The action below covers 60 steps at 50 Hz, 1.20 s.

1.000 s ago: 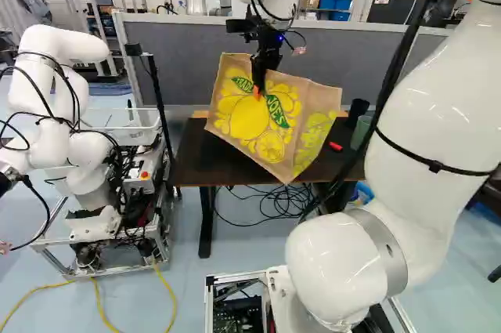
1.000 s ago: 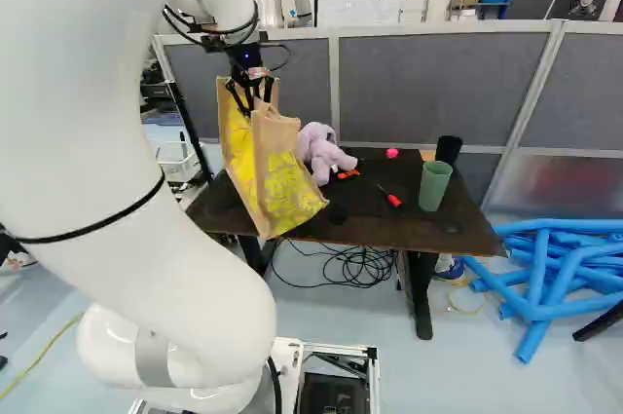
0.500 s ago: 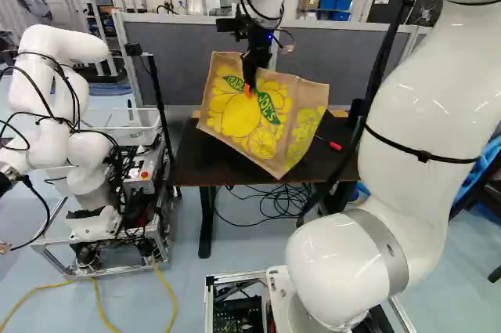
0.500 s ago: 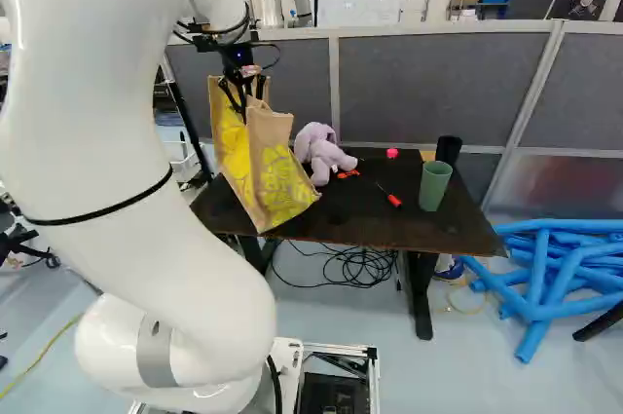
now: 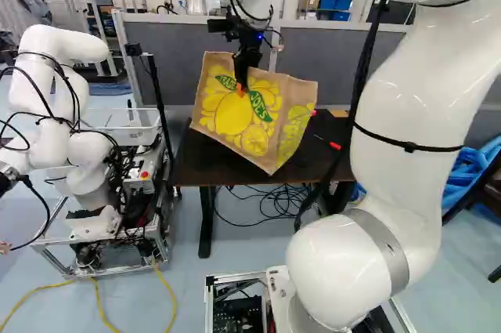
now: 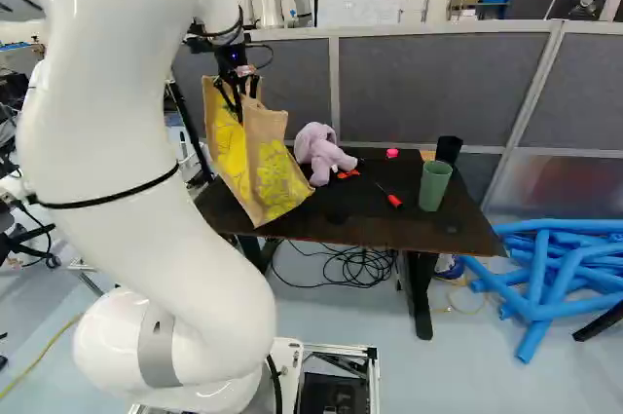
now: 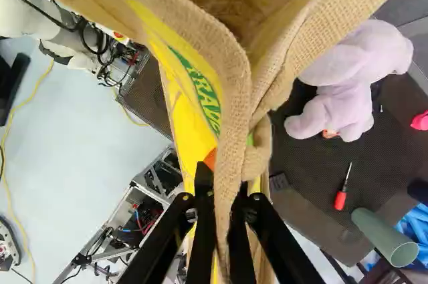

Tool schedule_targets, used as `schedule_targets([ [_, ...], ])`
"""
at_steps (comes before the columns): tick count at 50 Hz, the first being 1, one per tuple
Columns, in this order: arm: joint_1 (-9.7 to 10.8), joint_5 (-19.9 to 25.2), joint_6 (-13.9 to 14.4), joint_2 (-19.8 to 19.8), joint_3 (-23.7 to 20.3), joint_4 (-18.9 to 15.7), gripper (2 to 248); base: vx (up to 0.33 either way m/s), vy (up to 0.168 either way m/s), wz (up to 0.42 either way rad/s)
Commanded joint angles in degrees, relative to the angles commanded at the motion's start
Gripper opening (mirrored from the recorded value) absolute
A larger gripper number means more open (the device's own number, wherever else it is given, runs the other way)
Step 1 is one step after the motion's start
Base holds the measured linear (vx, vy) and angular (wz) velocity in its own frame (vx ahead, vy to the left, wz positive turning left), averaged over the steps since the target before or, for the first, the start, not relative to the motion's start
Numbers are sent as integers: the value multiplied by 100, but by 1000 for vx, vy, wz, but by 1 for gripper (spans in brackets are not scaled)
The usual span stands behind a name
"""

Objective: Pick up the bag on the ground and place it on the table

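Observation:
In the left base view my gripper point(image 5: 241, 84) is shut on the top edge of the tan and yellow bag point(image 5: 270, 139). The bag hangs tilted, one lower corner pointing down, in front of the left part of the dark table point(image 6: 375, 217). Whether its bottom touches the tabletop I cannot tell. From the wrist, the gripper point(image 7: 229, 180) pinches a folded strip of the bag's woven rim point(image 7: 234, 123) between both fingers, and the bag's mouth gapes ahead of them. The bag hides part of the table.
On the table are a lilac plush toy point(image 6: 321, 151), a red-handled screwdriver point(image 6: 392, 200), a green cup point(image 6: 434, 185), a black cup point(image 6: 449, 149) and a pink item point(image 6: 391, 153). Another robot point(image 5: 59, 114) stands left. Blue tubes point(image 6: 545, 268) lie right; cables point(image 6: 350, 266) hang under the table.
The arm has carried the bag leftward and slightly away from the base, and the bag's lowest corner sits a little higher in both base views. The base has stayed put.

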<state>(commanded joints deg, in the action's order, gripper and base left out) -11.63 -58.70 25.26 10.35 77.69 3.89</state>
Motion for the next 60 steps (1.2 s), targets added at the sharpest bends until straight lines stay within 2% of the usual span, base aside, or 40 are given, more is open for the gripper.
schedule_targets([
  [18, 28, 42, 0, 474, 234, 0, 22, 0, 0, 0],
  [60, 189, 913, 0, 1455, 708, 0, 22, 0, 0, 0],
])
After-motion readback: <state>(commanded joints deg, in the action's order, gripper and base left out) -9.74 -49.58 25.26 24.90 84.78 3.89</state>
